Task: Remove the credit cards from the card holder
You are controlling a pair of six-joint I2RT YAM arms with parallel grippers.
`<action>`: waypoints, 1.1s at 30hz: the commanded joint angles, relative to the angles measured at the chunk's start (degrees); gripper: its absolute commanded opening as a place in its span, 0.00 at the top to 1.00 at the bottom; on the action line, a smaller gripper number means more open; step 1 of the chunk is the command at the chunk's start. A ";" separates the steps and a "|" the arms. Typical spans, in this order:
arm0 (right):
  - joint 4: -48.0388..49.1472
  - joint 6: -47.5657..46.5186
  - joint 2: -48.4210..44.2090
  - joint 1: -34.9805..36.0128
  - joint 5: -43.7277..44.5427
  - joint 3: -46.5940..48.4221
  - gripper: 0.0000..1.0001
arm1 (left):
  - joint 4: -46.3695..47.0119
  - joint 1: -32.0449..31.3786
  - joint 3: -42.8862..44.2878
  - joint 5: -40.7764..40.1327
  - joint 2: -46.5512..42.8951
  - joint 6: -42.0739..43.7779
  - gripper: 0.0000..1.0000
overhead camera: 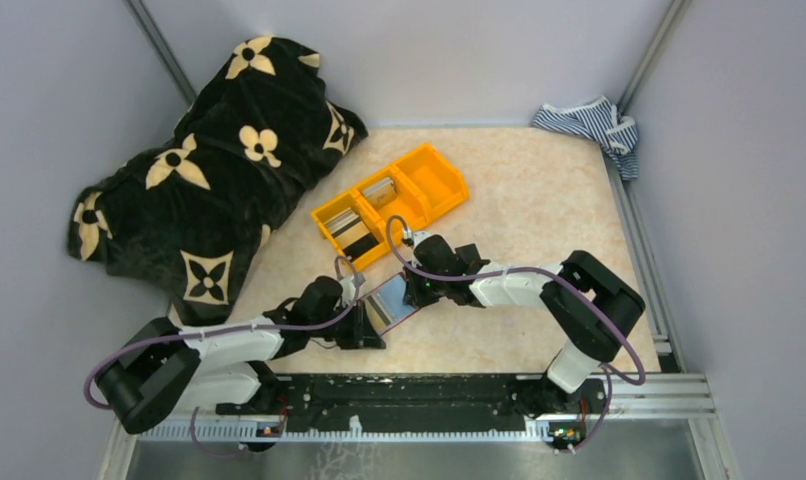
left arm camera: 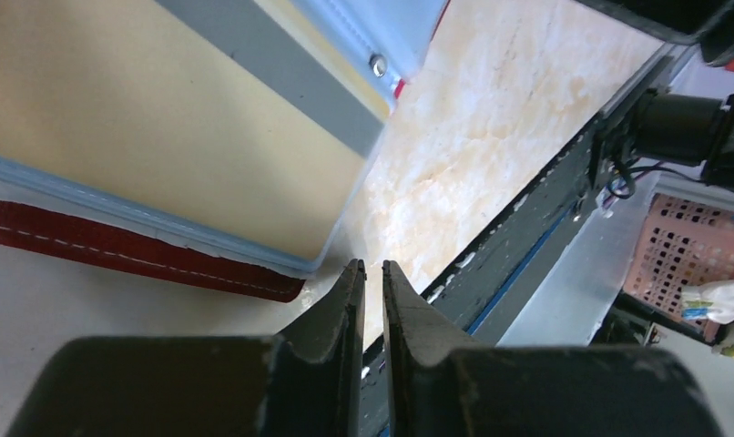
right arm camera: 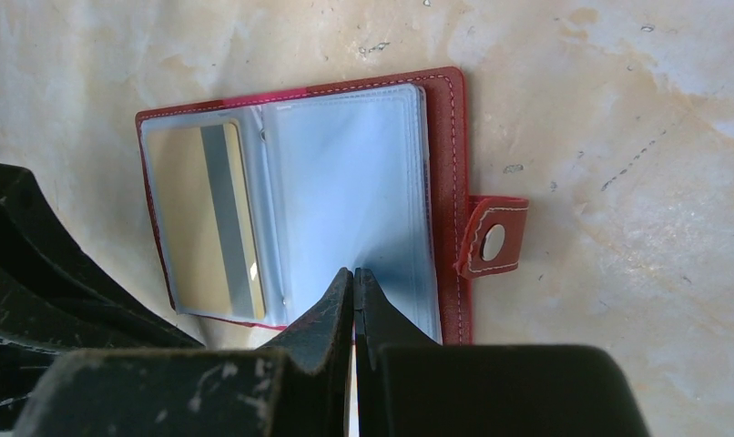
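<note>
A marbled beige table [overhead camera: 539, 200] carries a black flower-print blanket [overhead camera: 209, 180] at the far left. Beside the blanket is an orange three-compartment bin [overhead camera: 434, 175], with credit cards [overhead camera: 351, 228] in two of its compartments. Just near of the bin, the dark red card holder [right arm camera: 445, 182] lies open between the arms. The left gripper [left arm camera: 372, 269] sits at its near left corner, fingers almost together with a thin empty slit between them. The right gripper [right arm camera: 354, 273] is pressed together over the light blue sleeves; whether it pinches one cannot be told. A beige card [right arm camera: 204, 218] with a grey stripe sits in the left pocket, and the snap tab [right arm camera: 493, 238] sticks out on the right.
</note>
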 commanded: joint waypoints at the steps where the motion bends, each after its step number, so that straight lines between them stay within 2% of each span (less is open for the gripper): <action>1: 1.56 -0.81 0.01 -0.11 -0.71 1.03 1.00 | -4.72 -0.30 3.34 -1.29 2.05 4.34 0.82; 15: 2.11 -1.17 -3.68 -0.16 -2.28 1.34 1.00 | -18.49 4.22 4.20 -11.60 0.66 8.87 0.79; 20: 2.68 -1.22 -4.86 -0.17 -3.39 1.53 1.00 | -21.03 7.53 4.46 -12.32 -0.75 10.48 0.79; 26: 4.48 -0.52 -4.80 0.46 -5.94 2.33 1.00 | -20.67 8.03 5.90 -12.10 -5.53 10.42 0.79; 27: 4.94 -0.37 -4.10 0.50 -6.91 2.66 0.99 | -19.29 7.99 5.83 -11.59 -7.32 10.43 0.80; 31: 9.78 1.67 -0.67 0.46 -11.53 2.47 0.75 | -11.14 8.10 4.61 -12.34 -14.87 9.02 0.82; 33: 12.39 2.97 0.59 0.54 -13.45 2.37 0.72 | -10.56 8.33 5.13 -13.78 -15.10 9.00 0.83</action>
